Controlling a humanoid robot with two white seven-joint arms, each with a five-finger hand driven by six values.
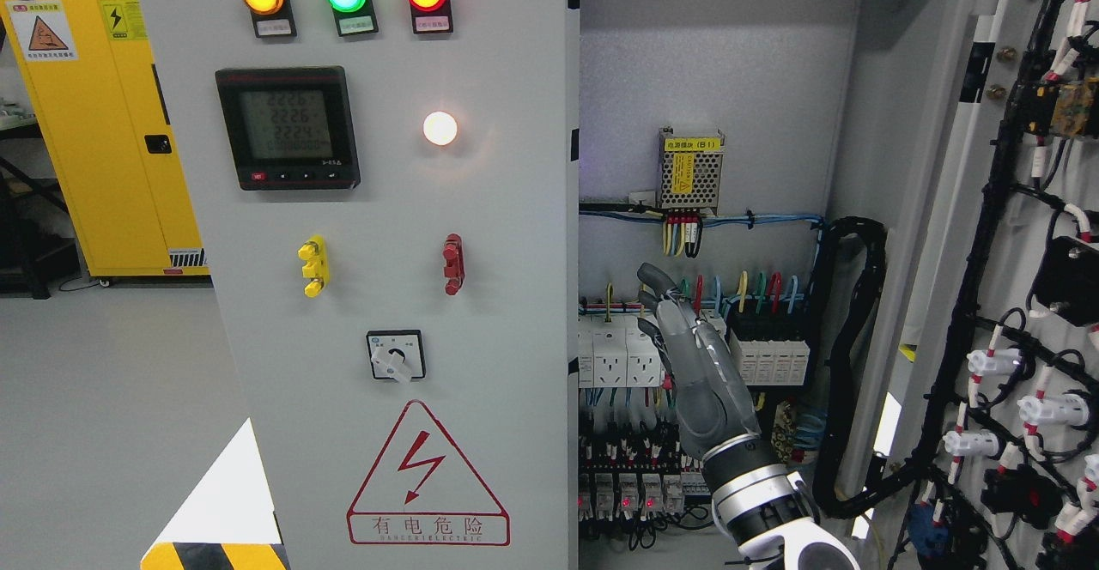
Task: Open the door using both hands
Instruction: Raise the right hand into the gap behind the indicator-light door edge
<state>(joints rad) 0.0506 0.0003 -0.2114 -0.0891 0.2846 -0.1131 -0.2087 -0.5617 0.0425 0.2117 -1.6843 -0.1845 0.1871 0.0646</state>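
right hand raised inside open cabinet, fingers extended and released, grasping nothing; right door swung open

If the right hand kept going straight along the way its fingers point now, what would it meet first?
Most likely the row of terminal blocks with coloured wires on the cabinet's back panel: the right hand points up and inward, fingers loosely extended, holding nothing. Depth is unclear from this single view, so the white breakers beside it could come first.
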